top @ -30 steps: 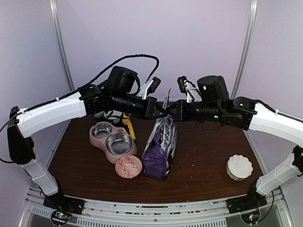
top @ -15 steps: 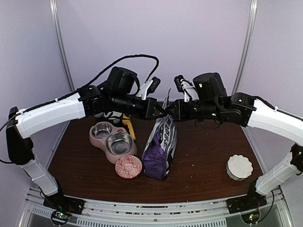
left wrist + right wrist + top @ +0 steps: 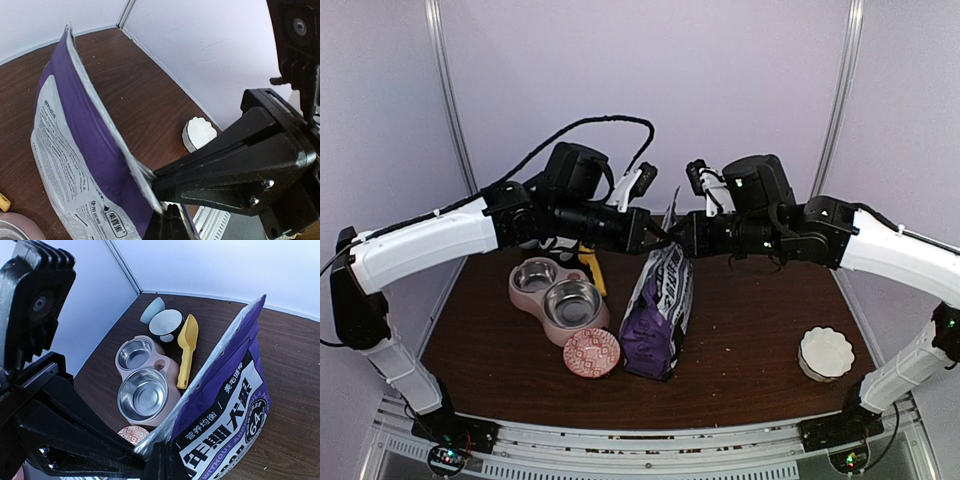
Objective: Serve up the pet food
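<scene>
Both end effectors were clenched on the top lip of the purple bag (image 3: 660, 310). The left gripper (image 3: 656, 234) and the right gripper (image 3: 681, 238) pinched the flattened seam from opposite sides, tips close together. The bag hung below the fingers, leaning, with its base on the table (image 3: 750, 330). We saw no pet food; we judged it sat low inside the bag. The bag looked like soft, slick film with its weight low down, so likely to slump or slide in a pinch. The seam was the stiffest hold. We could not tell whether the mouth was sealed, and we judged that one wall per gripper would part it. Loose kibble should pour fast and scatter. Below the left gripper's side lay the pink feeder (image 3: 145, 385), both steel bowls bare, with the yellow scoop (image 3: 187, 347) just beside it. Well apart, on the right gripper's side, sat a white scalloped dish (image 3: 825, 352).
</scene>
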Robot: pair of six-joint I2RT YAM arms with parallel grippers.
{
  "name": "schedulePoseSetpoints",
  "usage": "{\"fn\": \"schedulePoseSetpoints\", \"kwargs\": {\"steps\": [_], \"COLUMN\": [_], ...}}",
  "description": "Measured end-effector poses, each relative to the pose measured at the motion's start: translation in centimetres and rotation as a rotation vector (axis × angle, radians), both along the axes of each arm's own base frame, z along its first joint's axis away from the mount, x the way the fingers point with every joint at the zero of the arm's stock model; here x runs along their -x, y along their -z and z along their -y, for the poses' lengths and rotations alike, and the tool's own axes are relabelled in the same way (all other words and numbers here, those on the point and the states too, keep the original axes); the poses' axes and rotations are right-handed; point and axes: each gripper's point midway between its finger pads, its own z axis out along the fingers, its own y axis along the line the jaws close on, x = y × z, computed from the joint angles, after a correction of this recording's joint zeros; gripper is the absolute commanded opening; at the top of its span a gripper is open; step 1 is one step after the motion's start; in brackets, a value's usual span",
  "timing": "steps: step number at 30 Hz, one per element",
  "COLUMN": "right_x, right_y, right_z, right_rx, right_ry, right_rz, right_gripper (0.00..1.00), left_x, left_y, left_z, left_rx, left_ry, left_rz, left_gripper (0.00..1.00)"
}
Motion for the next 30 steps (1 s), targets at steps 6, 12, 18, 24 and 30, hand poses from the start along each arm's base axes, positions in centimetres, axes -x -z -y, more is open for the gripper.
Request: {"fn": "schedulePoseSetpoints", "kwargs": {"steps": [6, 12, 18, 24, 30], "right_x": [-0.07, -0.13, -0.15, -0.22, -0.24], "right_y": [-0.08, 0.0, 0.24, 0.37, 0.42], "right_z": [0.04, 0.07, 0.1, 0.11, 0.1], "right_rx": [-0.012, -0.02, -0.022, -0.026, -0.033], "right_ry": [0.018, 0.031, 0.039, 0.045, 0.051], "right_rz": [-0.007, -0.012, -0.018, -0.02, -0.028], "right_gripper": [0.0, 0.0, 0.0, 0.0, 0.0], "left_x": [0.13, 0.1, -0.01, -0.13, -0.16], "left_y": [-0.19, -0.23, -0.24, -0.23, -0.21], "left_z": [-0.22, -0.25, -0.33, -0.4, -0.44], "left_rx": [0.0, -0.002, -0.005, -0.01, -0.013], "left_ry": [-0.001, -0.005, -0.011, -0.015, -0.016], "left_rz": [0.006, 0.011, 0.017, 0.026, 0.032], "left_gripper": [0.0, 0.0, 0.0, 0.0, 0.0]}}
